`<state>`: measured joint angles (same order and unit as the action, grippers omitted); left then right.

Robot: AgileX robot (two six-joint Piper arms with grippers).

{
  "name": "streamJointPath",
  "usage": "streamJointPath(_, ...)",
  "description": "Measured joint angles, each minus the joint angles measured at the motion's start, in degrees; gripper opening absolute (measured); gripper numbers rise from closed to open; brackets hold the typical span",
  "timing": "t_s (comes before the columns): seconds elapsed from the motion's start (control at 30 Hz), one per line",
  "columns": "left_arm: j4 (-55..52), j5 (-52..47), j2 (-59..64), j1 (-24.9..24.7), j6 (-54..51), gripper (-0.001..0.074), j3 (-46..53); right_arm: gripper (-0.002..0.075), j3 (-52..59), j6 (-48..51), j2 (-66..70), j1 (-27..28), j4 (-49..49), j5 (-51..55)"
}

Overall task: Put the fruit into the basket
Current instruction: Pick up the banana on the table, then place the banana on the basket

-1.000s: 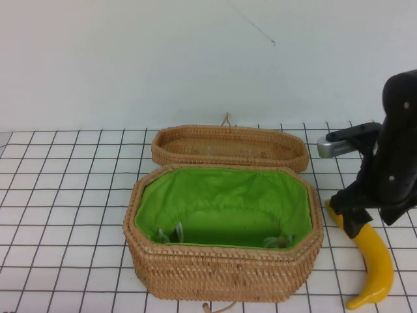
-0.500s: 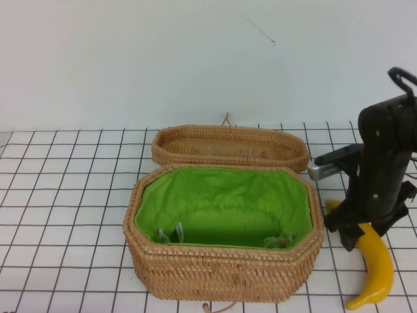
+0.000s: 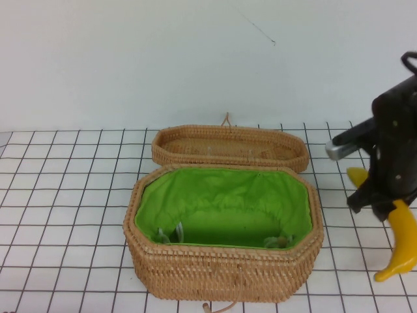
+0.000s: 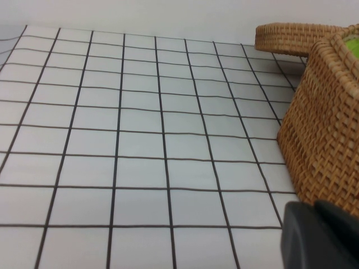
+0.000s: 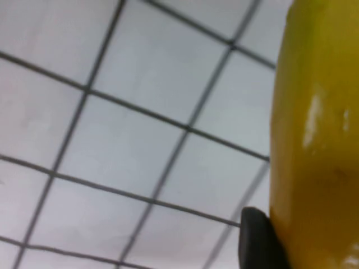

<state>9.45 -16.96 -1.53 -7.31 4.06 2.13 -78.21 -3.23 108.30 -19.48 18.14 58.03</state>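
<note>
Now the right gripper (image 3: 384,203), at the table's right edge, is clenching the long, curved, glossy yellow banana (image 3: 401,242) off the gridded white table (image 3: 65,195), well right of the deep tan wicker basket with green lining (image 3: 221,274). A shallow unlined wicker lid (image 3: 229,146) is lying behind the basket. The left gripper (image 4: 320,235) is hovering near the basket's left wall; it is closed and empty.

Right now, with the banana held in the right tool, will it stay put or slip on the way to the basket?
The banana looks stiff, so it should hold its curve. Its skin is glossy, so it may slip or pivot in the right tool, which holds it partway along its length. The left tool hovers beside the basket, uninvolved.
</note>
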Motion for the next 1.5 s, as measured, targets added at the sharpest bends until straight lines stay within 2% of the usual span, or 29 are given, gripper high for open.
streamJointPath(0.23, 0.0, 0.0, 0.0, 0.0, 0.0, 0.0000, 0.0, 0.0235, -5.7, 3.2, -6.9, -0.1, 0.1, 6.1)
streamJointPath(0.37, 0.0, 0.0, 0.0, 0.0, 0.0, 0.0000, 0.0, 0.0235, -12.7, 6.4, -10.0, -0.1, -4.7, 8.3)
streamJointPath(0.57, 0.0, 0.0, 0.0, 0.0, 0.0, 0.0000, 0.0, 0.0235, -22.0, 21.9, -11.1, -2.7, -18.1, 8.6)
streamJointPath(0.67, 0.0, 0.0, 0.0, 0.0, 0.0, 0.0000, 0.0, 0.0235, -23.7, 29.5, -11.0, -6.5, -18.1, 7.0)
streamJointPath(0.9, 0.0, 0.0, 0.0, 0.0, 0.0, 0.0000, 0.0, 0.0235, -23.8, 54.6, -9.0, -16.0, -17.8, -0.8)
streamJointPath(0.97, 0.0, 0.0, 0.0, 0.0, 0.0, 0.0000, 0.0, 0.0235, -23.8, 58.3, -7.9, -18.3, -17.6, -2.3)
streamJointPath(1.2, 0.0, 0.0, 0.0, 0.0, 0.0, 0.0000, 0.0, 0.0235, -23.8, 59.0, -2.7, -21.3, -20.2, -1.7)
streamJointPath(1.5, 0.0, 0.0, 0.0, 0.0, 0.0, 0.0000, 0.0, 0.0236, -23.8, 58.6, 3.4, -21.3, -24.6, -1.0)
